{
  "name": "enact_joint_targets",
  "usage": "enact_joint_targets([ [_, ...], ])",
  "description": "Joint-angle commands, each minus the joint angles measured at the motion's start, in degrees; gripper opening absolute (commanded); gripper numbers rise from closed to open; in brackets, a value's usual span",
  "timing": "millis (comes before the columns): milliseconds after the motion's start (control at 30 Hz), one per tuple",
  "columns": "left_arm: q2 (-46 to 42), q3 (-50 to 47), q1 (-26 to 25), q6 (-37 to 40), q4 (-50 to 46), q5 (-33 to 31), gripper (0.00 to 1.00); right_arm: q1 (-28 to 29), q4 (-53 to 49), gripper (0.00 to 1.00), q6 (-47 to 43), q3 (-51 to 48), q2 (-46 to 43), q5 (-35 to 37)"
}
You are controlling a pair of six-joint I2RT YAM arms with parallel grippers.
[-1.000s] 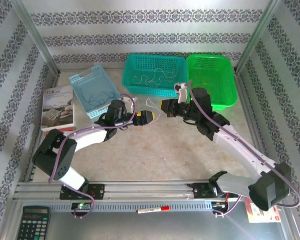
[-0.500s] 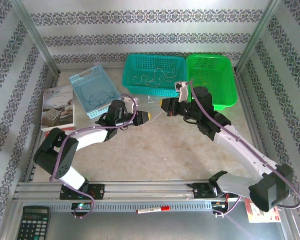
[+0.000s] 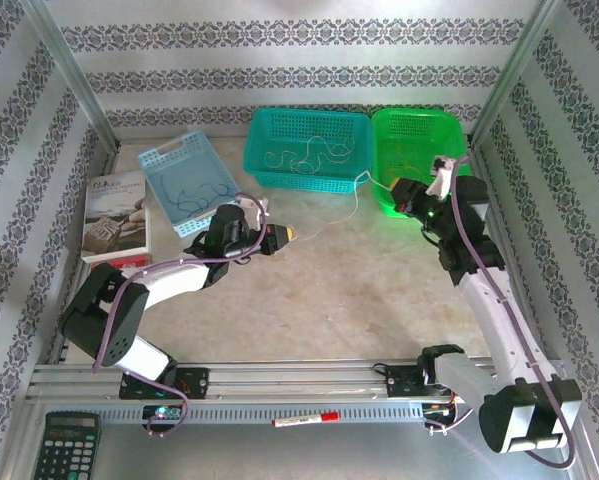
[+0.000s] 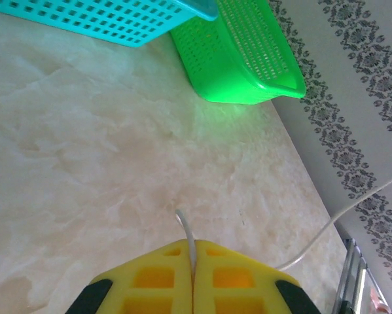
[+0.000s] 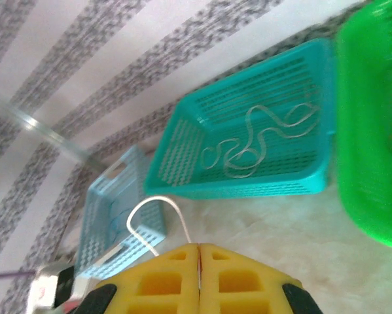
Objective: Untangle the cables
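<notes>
The left arm lies low over the table [image 3: 309, 300], its forearm sweeping from the near-left corner toward the middle, and the left tool [image 3: 287, 235] points right with its yellow fingers [image 4: 156, 281] pressed together on a white cable [image 3: 329, 218]; in the left wrist view a short end of that cable [image 4: 184, 226] sticks out past the fingertips. The right arm stands up from its base and reaches to the far right, where the right tool [image 3: 399, 192] hovers at the near-left corner of the green basket [image 3: 449, 130]. Its fingers [image 5: 238, 281] are likewise closed flat against each other, pinching the same strand, which curls in a small loop [image 5: 146, 206] just in front of them. Between the two tools the cable runs in a thin, slack curve above the table, passing the near edge of the teal basket [image 3: 264, 125]. More thin white cables [image 3: 304, 155] lie in loose curves inside the teal basket, and a dark blue cable [image 3: 194, 195] sits in the light blue basket [image 3: 164, 155] to the left. A book [image 3: 116, 215] lies at the left edge, and a calculator [image 3: 67, 445] and a red marker [image 3: 304, 418] sit in front of the rail; the print on the book cover and the calculator keys is too small to read.
</notes>
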Motion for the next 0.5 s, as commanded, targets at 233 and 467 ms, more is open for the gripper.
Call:
enact_joint_targets([
  [233, -7.18, -1.2, 3.21, 1.29, -3.5, -7.23, 0.0, -5.69, 2.61, 0.0, 5.17, -6.01, -2.26, 6.77],
  [467, -12.92, 0.68, 6.9, 2.71, -10.25, -13.67, 0.0, -6.1, 3.82, 0.0, 6.44, -7.13, -1.55, 10.13],
])
